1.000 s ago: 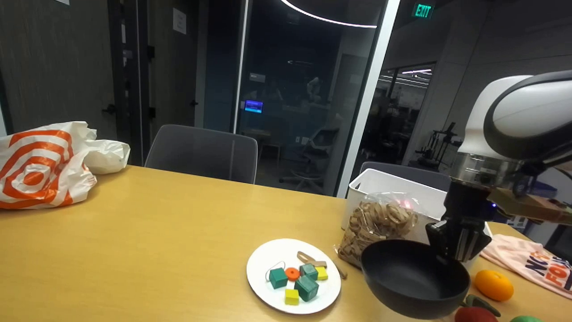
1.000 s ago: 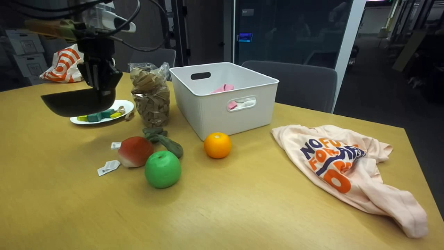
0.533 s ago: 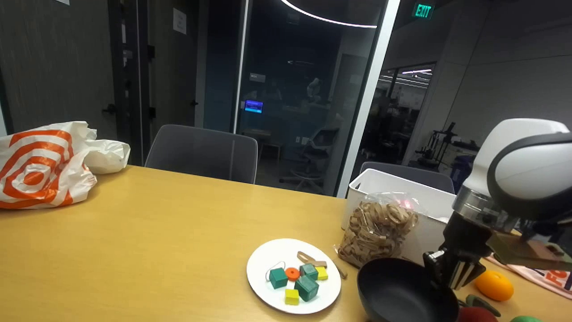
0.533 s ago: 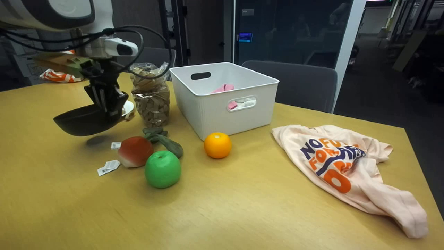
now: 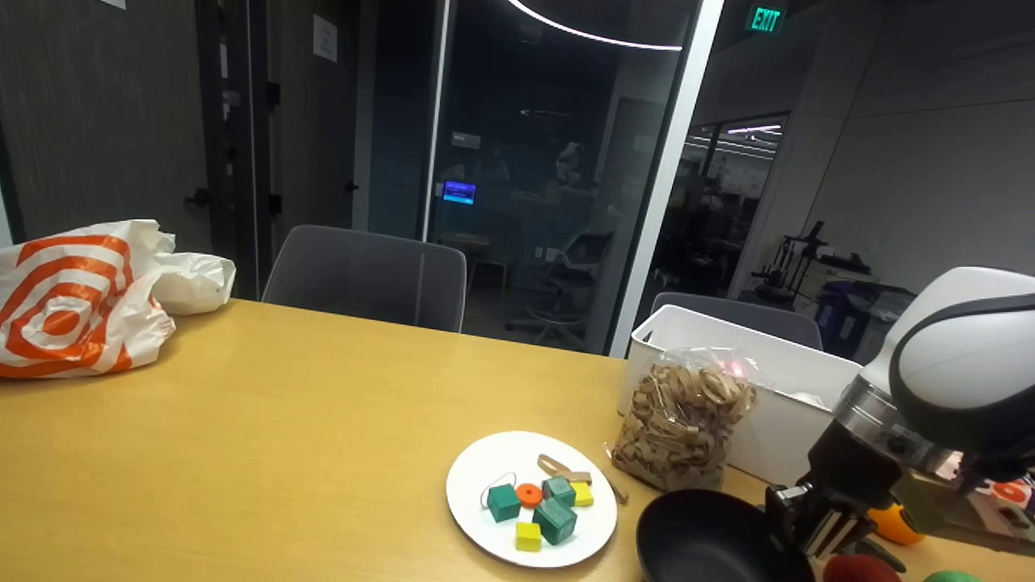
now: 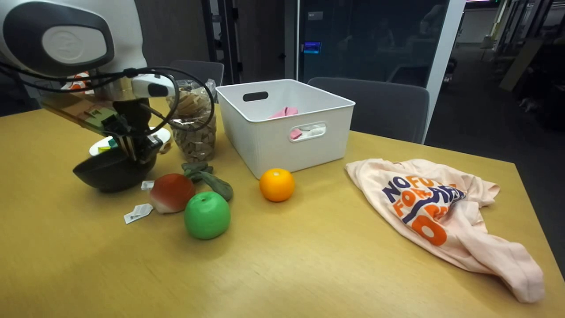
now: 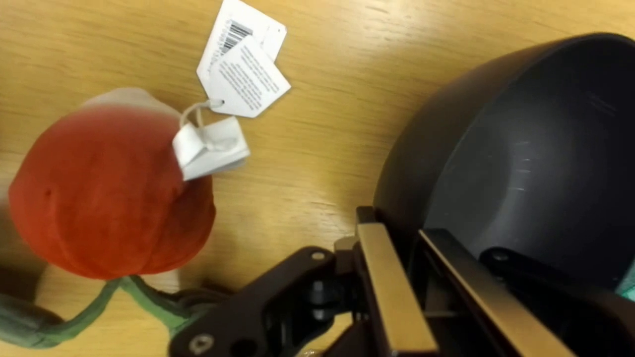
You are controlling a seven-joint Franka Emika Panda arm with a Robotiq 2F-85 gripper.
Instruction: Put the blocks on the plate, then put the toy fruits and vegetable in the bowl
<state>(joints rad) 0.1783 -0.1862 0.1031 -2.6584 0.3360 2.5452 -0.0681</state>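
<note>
Having blocks (image 5: 555, 520) already on the plate (image 5: 471, 525); pinching the bowl (image 7: 436, 134) by its wall between the fingers (image 7: 394, 292); yet to put inside: red fruit (image 6: 172, 193), apple (image 6: 207, 215), orange (image 6: 276, 185), vegetable (image 6: 217, 184).

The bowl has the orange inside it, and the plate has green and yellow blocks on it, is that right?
The orange isn't in the bowl: an exterior view shows it on the table, near the bin. The plate does have green and yellow blocks on it.
</note>
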